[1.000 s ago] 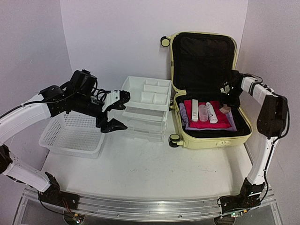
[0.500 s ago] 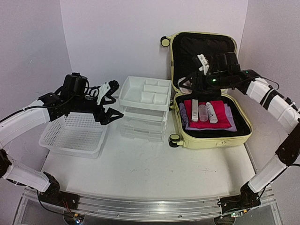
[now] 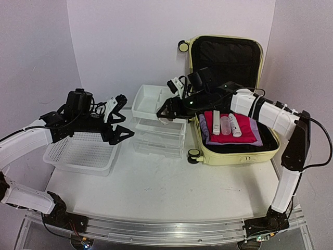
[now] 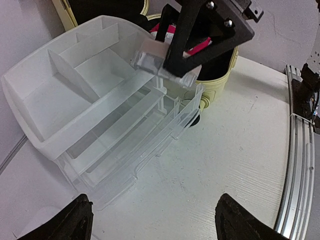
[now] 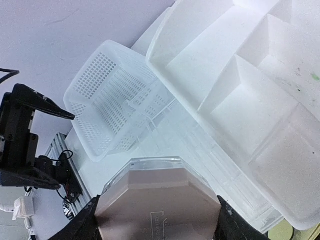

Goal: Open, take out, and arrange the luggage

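White table, open luggage; compact lid lettering illegible.

Pale yellow hard-shell luggage, lying open at the right, lid upright, black lining

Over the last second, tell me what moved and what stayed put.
The right gripper lifted a small tan-faced jar out of the luggage and swung left; it now holds it over the drawer unit's top tray. The left gripper, open, drew back slightly left by the basket. The open luggage, its bottles on the red cloth, the drawer unit and the basket stayed put.
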Robot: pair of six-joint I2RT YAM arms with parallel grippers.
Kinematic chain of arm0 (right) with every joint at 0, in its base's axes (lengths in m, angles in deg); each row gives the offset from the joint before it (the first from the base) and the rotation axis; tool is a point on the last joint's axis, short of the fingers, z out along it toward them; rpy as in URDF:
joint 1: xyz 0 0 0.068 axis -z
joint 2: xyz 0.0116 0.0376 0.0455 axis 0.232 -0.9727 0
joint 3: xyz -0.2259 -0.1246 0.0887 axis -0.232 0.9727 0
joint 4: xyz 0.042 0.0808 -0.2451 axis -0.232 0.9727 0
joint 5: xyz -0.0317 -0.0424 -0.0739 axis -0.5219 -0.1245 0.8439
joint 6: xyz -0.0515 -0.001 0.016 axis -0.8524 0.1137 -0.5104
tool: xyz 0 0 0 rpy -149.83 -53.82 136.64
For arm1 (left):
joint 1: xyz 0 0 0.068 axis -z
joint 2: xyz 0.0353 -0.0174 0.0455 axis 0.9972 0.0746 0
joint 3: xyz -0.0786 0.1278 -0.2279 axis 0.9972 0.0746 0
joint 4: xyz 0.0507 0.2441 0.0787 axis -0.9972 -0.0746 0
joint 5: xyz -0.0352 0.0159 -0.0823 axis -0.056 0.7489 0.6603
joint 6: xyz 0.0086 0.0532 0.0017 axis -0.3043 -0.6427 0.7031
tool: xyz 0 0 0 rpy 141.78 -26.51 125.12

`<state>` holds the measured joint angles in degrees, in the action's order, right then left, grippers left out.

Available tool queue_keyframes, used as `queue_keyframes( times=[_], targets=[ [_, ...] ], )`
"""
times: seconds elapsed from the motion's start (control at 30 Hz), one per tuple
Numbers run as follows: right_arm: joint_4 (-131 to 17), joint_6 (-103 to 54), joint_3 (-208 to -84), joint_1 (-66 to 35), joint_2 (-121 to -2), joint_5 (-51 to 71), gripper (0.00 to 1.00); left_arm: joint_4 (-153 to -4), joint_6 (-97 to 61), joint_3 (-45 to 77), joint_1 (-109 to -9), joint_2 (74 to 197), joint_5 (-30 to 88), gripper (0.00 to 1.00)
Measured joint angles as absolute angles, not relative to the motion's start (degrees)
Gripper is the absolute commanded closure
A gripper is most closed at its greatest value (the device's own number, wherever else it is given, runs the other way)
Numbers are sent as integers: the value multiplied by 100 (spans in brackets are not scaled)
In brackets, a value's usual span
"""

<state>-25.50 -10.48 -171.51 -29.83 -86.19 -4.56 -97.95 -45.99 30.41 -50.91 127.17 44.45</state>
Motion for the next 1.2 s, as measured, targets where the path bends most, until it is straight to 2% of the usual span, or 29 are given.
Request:
queue_keyframes(
  times=[0.37, 0.73, 1.2],
  targets=[
    [-1369, -1478, -18198, -3706, -9423, 1430, 59, -9749, -4599, 3050, -5091, 12717, 4506, 16],
    [-768, -1577, -18563, -3728, -9893, 2215, 55, -9751, -4597, 3050, -5091, 12723, 4574, 17],
    [-438, -1583, -18946, -3737, -10234, 2477, 29, -9751, -4579, 3050, -5091, 12874, 4686, 17]
  ],
)
